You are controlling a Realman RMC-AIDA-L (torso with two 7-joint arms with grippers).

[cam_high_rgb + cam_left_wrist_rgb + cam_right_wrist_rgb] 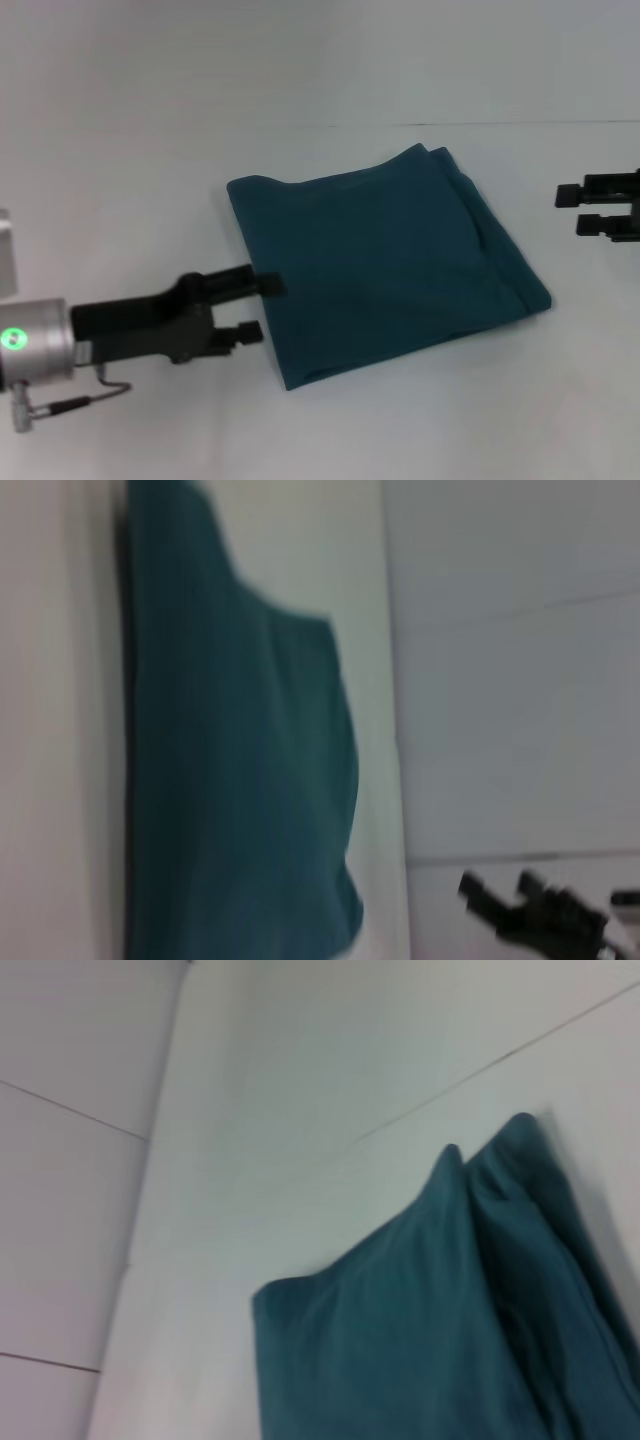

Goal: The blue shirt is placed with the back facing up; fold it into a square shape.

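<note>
Two open grippers, left (pixel 255 307) and right (pixel 570 209), flank the folded blue shirt (pixel 385 255) on a white table (pixel 450 410).

A white table (pixel 420 420) fills the lower and middle of the head view, its surface plain and unmarked but for a seam running as a thin line across the upper part of the frame. Beyond that seam the table continues, occupying the top of the frame. At the far left edge, mid-height, a small pale boxlike object (pixel 6 255) is partly visible; its nature cannot be determined.
</note>
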